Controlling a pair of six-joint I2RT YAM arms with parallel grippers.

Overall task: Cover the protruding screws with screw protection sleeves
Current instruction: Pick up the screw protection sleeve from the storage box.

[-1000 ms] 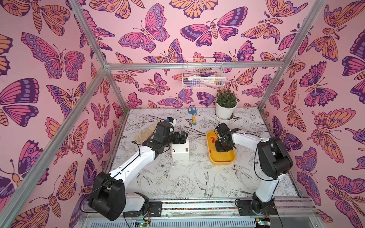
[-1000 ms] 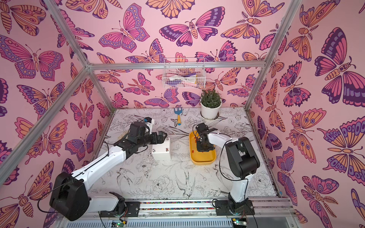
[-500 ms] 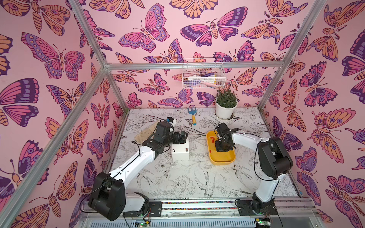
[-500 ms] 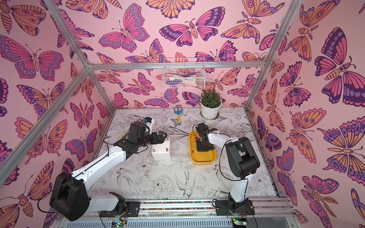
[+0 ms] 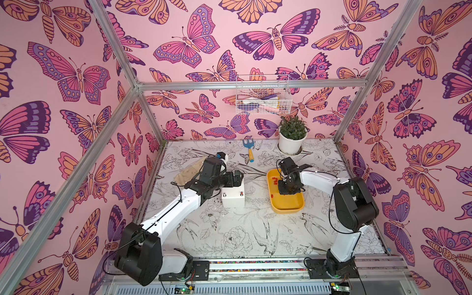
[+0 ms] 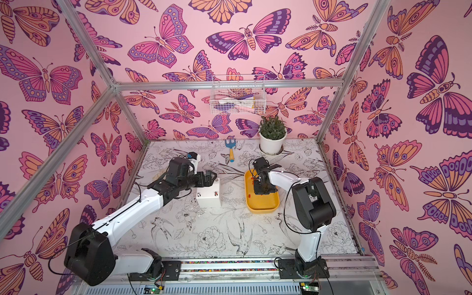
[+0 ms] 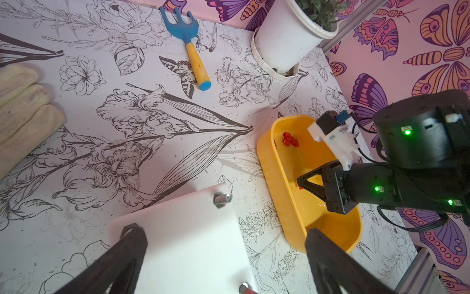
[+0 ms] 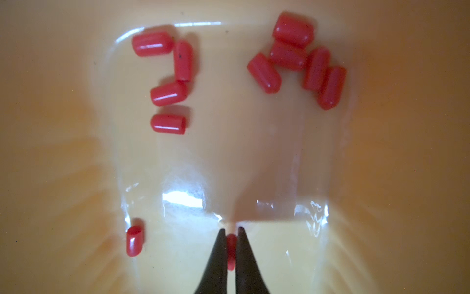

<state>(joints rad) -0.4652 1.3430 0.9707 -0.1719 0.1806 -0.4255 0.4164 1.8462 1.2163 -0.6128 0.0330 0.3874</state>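
**Work table, read from my near edge outward.** Nearest stands the white box [image 5: 232, 198], with the yellow tray [image 5: 286, 210] beside it and apart from it. Of the protruding screws [image 7: 221, 199], I make out one bare silvery stud at the far corner of the box top on the tray side. The near corner on that side carries a red spot [image 5: 240, 194], too small for me to resolve.

The left gripper [image 7: 223, 230] hangs over the far part of the box, jaws spread to their widest and gripping nothing. One finger [image 7: 127, 249] lies across a box corner; its partner stands off the box toward the tray.

The right gripper [image 8: 231, 233] points down into the tray. Its jaws are nearly together and pinch a single red sleeve [image 8: 231, 250] between the tips. I cannot tell whether that sleeve touches the tray floor.

The remaining screw protection sleeves [image 8: 295, 58] lie loose on the tray floor:
- a group of five;
- a group of four [image 8: 169, 76];
- one alone [image 8: 134, 240] near the pinched one.

Beyond the left arm lies a beige cloth [image 7: 20, 101]. Farthest are a blue rake [image 5: 249, 150], a potted plant [image 5: 292, 138] and a wire basket [image 5: 263, 94] on the back wall.
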